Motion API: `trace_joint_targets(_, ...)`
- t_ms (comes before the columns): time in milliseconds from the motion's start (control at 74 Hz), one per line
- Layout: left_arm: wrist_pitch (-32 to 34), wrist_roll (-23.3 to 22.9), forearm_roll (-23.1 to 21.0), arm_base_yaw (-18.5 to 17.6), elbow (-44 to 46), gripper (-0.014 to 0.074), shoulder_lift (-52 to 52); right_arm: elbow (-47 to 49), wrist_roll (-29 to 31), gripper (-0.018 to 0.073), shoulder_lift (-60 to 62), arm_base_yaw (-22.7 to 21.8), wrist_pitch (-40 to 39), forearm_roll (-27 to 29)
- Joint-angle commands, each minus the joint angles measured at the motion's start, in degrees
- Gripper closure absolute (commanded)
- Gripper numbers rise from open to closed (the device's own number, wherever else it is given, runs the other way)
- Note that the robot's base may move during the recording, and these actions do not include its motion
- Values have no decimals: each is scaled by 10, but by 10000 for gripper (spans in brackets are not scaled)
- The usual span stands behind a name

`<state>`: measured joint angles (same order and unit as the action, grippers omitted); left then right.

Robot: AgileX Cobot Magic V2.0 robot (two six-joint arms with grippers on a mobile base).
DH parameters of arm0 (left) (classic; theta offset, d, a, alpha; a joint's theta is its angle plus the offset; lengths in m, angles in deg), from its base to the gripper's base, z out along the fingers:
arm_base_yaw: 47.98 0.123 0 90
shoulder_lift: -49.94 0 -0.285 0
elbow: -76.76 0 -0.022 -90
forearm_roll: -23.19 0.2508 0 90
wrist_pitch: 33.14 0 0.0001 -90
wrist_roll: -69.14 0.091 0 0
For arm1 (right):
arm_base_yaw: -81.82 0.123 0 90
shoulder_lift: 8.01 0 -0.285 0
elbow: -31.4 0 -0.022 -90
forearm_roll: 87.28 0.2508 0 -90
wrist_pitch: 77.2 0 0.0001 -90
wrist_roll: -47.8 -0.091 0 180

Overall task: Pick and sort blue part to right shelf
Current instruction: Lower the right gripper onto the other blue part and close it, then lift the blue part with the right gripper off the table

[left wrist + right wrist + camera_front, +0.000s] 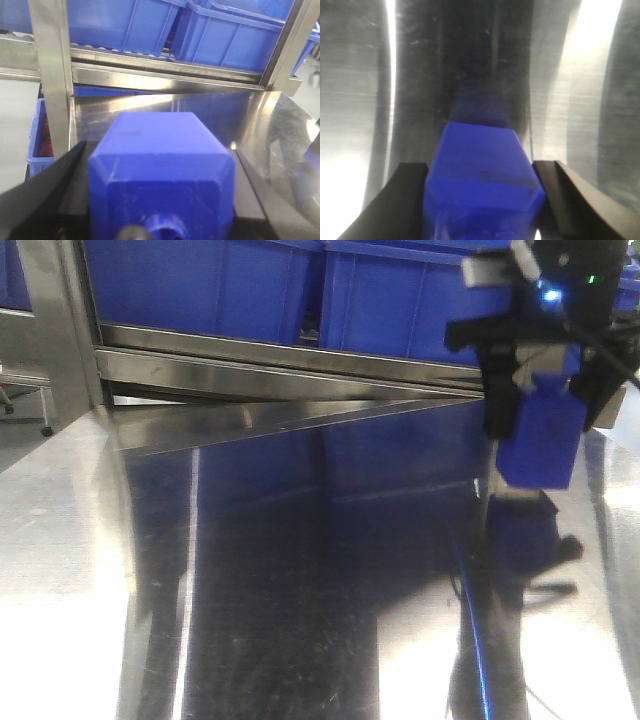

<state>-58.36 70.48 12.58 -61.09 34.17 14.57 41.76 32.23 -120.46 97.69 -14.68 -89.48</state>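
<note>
Our right gripper (540, 425) hangs at the upper right of the front view, pointing down, clamped on a blue part (542, 458); our left gripper (160, 200) clamps a second blue part (160, 160)

the right pincer (481, 172) has a blue part (482, 155) between its two dark fingers (410, 200), which sit against the part's left and right sides. the part is blocky, with chamfered edges at its far end. below it lies the shiny steel table (350, 100), streaked with bright glare, with a blurred blue reflection just past the part.
</note>
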Motion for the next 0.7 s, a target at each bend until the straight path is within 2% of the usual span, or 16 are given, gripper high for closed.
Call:
trace_joint_targets(0,50,0,0,-1,16,284,-2,15,2,282,71,-1,-23,-18)
trace_joint_targets(189,52,0,32,-1,-2,284,17,15,21,282,150,-1,-42,-52)
trace_joint_targets(432,52,0,65,-1,-44,284,113,-2,29,282,229,-1,-65,-92)
trace_joint_targets(689,14,0,84,-1,-53,284,241,-170,29,282,344,-1,-166,-93)
